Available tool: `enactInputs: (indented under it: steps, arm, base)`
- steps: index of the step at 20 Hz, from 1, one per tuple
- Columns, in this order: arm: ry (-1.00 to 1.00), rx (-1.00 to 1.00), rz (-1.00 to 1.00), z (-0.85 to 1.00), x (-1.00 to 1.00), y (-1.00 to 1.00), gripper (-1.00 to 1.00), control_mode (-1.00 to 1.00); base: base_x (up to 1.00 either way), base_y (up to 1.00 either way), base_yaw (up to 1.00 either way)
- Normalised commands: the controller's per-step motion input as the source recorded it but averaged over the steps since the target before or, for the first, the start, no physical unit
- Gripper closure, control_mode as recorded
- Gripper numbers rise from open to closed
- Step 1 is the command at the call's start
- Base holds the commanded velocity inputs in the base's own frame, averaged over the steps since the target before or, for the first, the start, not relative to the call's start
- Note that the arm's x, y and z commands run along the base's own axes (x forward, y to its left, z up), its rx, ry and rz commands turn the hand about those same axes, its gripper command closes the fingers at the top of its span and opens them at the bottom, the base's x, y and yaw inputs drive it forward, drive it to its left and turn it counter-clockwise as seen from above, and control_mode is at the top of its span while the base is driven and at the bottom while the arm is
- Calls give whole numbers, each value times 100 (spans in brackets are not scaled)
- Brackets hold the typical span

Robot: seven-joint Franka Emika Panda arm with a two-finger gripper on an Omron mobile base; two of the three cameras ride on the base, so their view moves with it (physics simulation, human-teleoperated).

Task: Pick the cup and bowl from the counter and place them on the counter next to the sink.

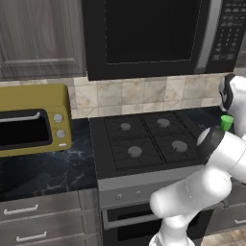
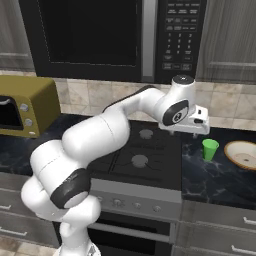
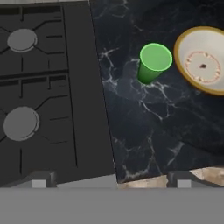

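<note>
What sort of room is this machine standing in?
A home kitchen, by the look of it, though computer-drawn: a black gas stove with an oven under it, a microwave hung above, and a yellow toaster oven on the dark marble counter.

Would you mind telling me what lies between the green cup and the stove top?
Only bare black counter: in the hand view, nothing sits between the cup and the stove top.

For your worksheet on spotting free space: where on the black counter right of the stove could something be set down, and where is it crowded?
Bare counter runs between the stove edge and the cup, and in front of it. Crowded: cup and bowl stand close together.
</note>
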Motion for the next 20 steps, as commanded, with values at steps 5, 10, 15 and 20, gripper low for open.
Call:
enactInputs:
  steps: [5, 10, 15, 20]
  arm:
    - [-5, 0, 0, -24, 53, -5, -100, -100]
    - [0, 0, 0, -18, 25, -45, -100, -100]
    - [0, 0, 0, -22, 22, -51, -100, -100]
    - [0, 0, 6, -6, 29, -19, -100, -100]
  base:
    - [0, 0, 0]
    - [0, 0, 0]
    - [0, 0, 0]
    - [0, 0, 0]
